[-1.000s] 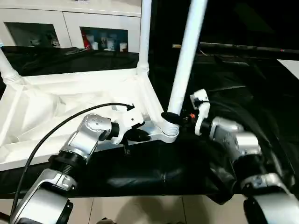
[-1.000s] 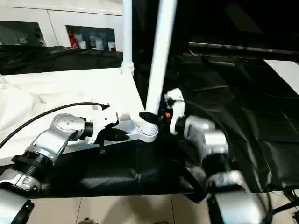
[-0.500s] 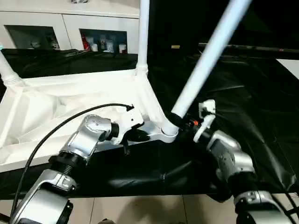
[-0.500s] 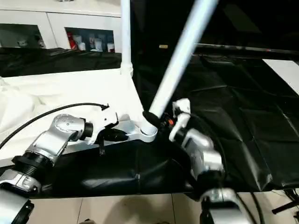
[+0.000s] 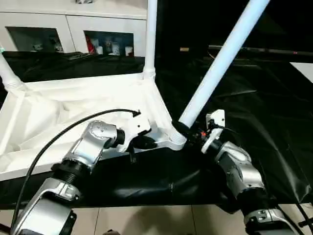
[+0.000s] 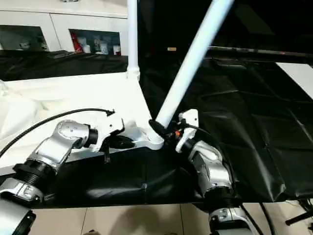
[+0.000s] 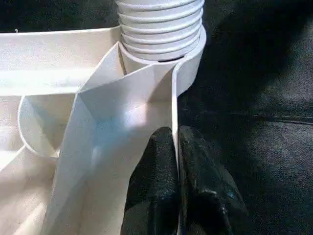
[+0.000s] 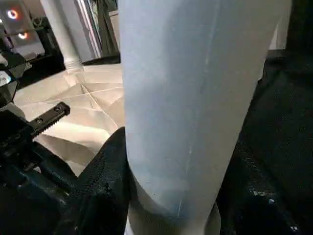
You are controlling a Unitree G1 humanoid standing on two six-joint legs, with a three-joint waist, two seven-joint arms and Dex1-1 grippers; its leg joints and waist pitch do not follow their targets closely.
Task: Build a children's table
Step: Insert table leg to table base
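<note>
The children's table top (image 5: 63, 105) lies upside down on a black cloth, ribbed side up. One white leg (image 5: 149, 39) stands upright in the far right corner, and another (image 5: 7, 73) rises at the far left. A third leg (image 5: 220, 61) leans to the right, its ribbed end (image 7: 159, 24) sitting in the near right corner socket (image 5: 175, 141). My right gripper (image 5: 188, 131) is shut on this leg just above the socket, with black fingers (image 8: 105, 181) on either side. My left gripper (image 5: 142, 142) is shut on the top's rim wall (image 7: 175, 98) beside that corner.
A black cloth (image 5: 254, 98) covers the work surface to the right of the top. A white cabinet (image 5: 73, 29) with glass doors stands behind. A black cable (image 5: 63, 132) arcs over my left forearm. Tiled floor (image 5: 146, 220) shows below the near edge.
The held leg has tipped from nearly upright to a strong lean to the right, and my right forearm swung round with it. The left gripper kept its hold on the rim.
</note>
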